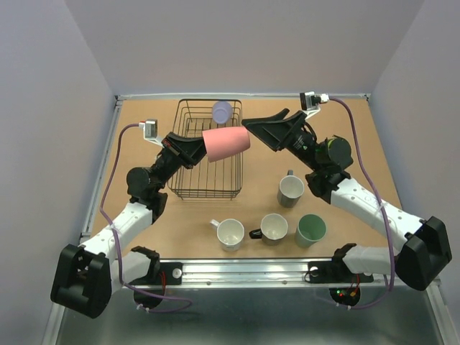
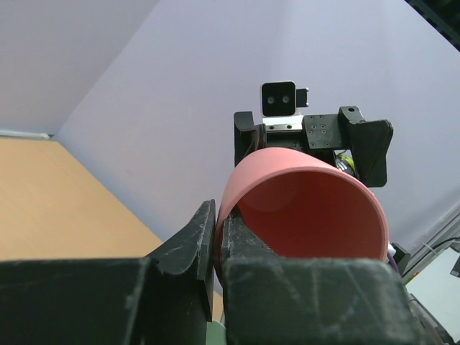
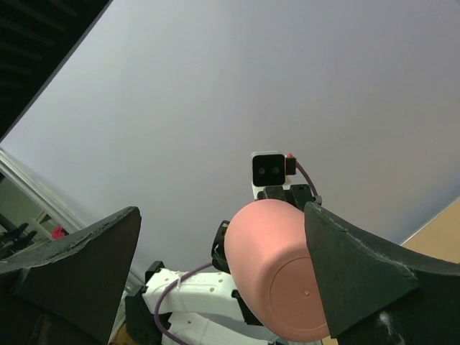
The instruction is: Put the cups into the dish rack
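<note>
The smooth pink ceramic mug (image 1: 226, 144) is held on its side in the air above the black wire dish rack (image 1: 205, 195), apparently for a handover. The left gripper (image 1: 204, 148) is pinched on the mug's rim wall. The right gripper (image 1: 253, 131) is spread wide at its base, with no grip made. A lavender mug (image 1: 223, 111) sits in the rack. Four other mugs (image 1: 274, 228) stand on the tan table (image 1: 144, 144).

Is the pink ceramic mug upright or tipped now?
Tipped on its side: the pink ceramic mug is held level, mouth facing the left gripper that pinches its rim, base facing the open right gripper.
</note>
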{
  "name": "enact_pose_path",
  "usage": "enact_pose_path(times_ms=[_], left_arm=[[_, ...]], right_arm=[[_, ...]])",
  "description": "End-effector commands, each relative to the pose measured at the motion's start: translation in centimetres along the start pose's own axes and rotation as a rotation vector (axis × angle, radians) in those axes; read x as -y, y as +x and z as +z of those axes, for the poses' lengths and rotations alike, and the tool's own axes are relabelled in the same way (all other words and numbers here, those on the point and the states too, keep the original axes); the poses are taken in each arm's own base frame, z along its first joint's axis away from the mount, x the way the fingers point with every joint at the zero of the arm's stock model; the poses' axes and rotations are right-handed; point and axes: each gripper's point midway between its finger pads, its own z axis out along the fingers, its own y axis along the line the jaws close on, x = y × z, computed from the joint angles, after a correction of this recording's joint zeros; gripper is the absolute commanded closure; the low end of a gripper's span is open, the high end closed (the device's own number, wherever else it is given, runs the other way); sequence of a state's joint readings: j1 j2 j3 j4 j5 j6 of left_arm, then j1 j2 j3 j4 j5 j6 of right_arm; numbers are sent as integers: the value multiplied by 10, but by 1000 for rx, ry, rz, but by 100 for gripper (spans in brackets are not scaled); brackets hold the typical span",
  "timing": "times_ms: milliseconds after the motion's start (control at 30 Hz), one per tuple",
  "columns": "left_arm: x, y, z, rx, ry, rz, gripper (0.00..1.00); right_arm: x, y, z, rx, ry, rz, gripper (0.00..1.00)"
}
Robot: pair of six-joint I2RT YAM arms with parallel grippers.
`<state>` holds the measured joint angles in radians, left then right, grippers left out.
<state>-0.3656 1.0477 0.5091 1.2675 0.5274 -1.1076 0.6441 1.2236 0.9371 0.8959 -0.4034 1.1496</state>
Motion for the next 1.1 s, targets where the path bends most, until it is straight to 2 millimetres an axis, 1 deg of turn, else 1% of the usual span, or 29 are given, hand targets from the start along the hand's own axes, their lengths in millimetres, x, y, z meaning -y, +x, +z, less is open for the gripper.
enact_pose_path(times_ms=[0, 133, 167, 200, 233, 300, 333, 367, 400, 433, 500, 600, 667, 700, 800, 833, 900, 933, 1067], left_arm=[[74, -33, 4, 109, 261, 131, 100], [77, -34, 4, 109, 276, 131, 100], [80, -33, 3, 107, 288, 131, 100], [84, -33, 2, 109, 305, 128, 100], [85, -34, 2, 107, 309, 128, 100], [88, -34, 1, 105, 315, 130, 100], [89, -34, 0, 107, 317, 130, 100], [90, -34, -1, 109, 317, 132, 100], [93, -35, -2, 110, 319, 133, 100], [95, -36, -3, 115, 322, 133, 100], [102, -38, -5, 123, 328, 136, 100], [105, -42, -5, 139, 318, 160, 100], [104, -43, -3, 137, 304, 167, 100], [100, -43, -2, 135, 292, 168, 100], [97, -41, -4, 142, 301, 153, 100], [93, -40, -5, 148, 297, 142, 100], [89, -39, -5, 151, 296, 129, 100], [90, -39, -5, 155, 304, 128, 100], [84, -39, -2, 158, 301, 110, 100]], right_arm=[[-3, 17, -2, -39, -27, 15, 0], [-1, 24, 0, -56, -16, 12, 0], [4, 27, 1, -65, 3, 16, 0], [6, 26, 3, -59, 19, 1, 0], [14, 28, 3, -69, 59, 4, 0], [20, 25, 5, -59, 96, -24, 0], [27, 27, 5, -70, 134, -21, 0], [31, 27, 5, -70, 153, -25, 0], [32, 23, 7, -61, 166, -43, 0], [39, 25, 7, -71, 195, -42, 0], [44, 26, 6, -76, 213, -44, 0], [49, 31, 7, -92, 221, -24, 0], [50, 36, 9, -108, 214, -14, 0], [49, 37, 9, -112, 208, -4, 0], [40, 38, 10, -110, 164, 14, 1], [34, 36, 11, -99, 134, 12, 2], [29, 36, 12, -96, 109, 34, 5], [22, 36, 13, -101, 77, 34, 6], [12, 38, 17, -122, 33, 57, 12]])
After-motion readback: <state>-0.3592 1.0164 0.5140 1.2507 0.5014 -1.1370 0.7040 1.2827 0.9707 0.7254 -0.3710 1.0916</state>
